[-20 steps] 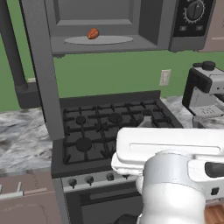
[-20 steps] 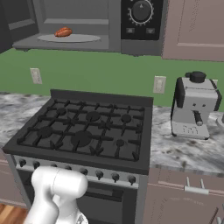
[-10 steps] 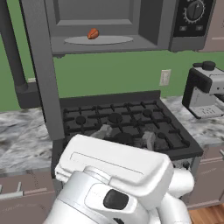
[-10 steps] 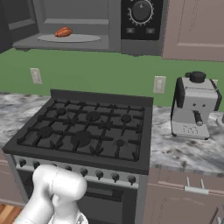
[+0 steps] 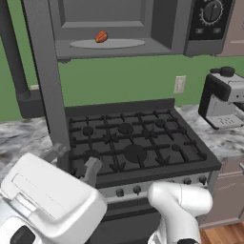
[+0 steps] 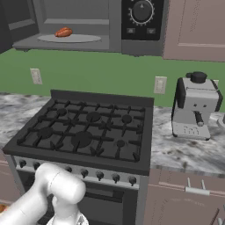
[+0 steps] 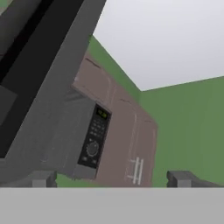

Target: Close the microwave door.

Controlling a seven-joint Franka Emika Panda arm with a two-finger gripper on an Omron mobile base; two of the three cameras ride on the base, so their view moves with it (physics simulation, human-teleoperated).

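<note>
The gripper hangs low at the front left corner of the stove, its two grey fingers spread apart with nothing between them and nothing touched. In the hand view the two finger tips stand wide at the bottom edge, pointing upward. Just above and to the gripper's left hangs the microwave door, swung open, its edge facing the camera and its thick bar handle further left. Above and beyond the gripper sits the microwave, cavity exposed, with a small orange food item on its round plate. Far to the right, on the counter, stands a coffee machine.
</note>
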